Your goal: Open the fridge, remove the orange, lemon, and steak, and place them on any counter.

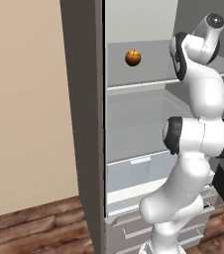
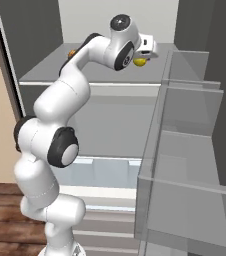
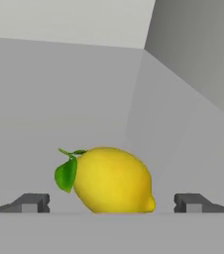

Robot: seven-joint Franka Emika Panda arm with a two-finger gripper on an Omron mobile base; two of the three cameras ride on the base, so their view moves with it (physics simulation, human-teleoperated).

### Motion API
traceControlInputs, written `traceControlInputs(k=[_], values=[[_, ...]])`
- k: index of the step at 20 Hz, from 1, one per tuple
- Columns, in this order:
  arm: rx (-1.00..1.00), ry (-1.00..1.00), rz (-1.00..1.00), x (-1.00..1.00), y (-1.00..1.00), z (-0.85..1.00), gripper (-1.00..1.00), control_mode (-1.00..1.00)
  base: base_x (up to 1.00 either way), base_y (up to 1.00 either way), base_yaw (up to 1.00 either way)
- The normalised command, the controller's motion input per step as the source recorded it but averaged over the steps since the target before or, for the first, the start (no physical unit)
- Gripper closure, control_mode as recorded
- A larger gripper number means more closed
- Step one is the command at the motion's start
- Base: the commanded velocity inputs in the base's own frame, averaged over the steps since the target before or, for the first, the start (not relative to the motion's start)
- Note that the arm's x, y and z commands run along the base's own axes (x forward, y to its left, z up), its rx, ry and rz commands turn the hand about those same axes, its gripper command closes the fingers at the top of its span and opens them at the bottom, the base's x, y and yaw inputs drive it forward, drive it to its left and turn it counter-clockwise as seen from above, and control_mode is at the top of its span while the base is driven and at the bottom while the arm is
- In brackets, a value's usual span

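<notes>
Your hand (image 3: 111, 203) is spread wide either side of the lemon (image 3: 111, 181) at 6 o'clock on the fridge shelf (image 3: 44, 124), lined up to close.

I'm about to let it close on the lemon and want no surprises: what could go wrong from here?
The lemon lies between open jaws; being rounded, it may roll or squirt away as they close. The orange sits loose on the same fridge shelf, so the arm could knock it when withdrawing. The door bins close on the right could catch the hand.

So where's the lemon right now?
The lemon lies on the fridge's upper shelf, right of the orange, between the open jaws in the hand view.
</notes>
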Motion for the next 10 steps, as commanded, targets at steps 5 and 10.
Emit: traceControlInputs(k=[5,10], values=[[0.00,0.00,0.00,0.28,-0.03,0.00,-1.00,-1.00,0.00,0.00,0.00],[0.00,0.01,0.00,0.10,-0.09,0.00,-1.00,-1.00,0.00,0.00,0.00]])
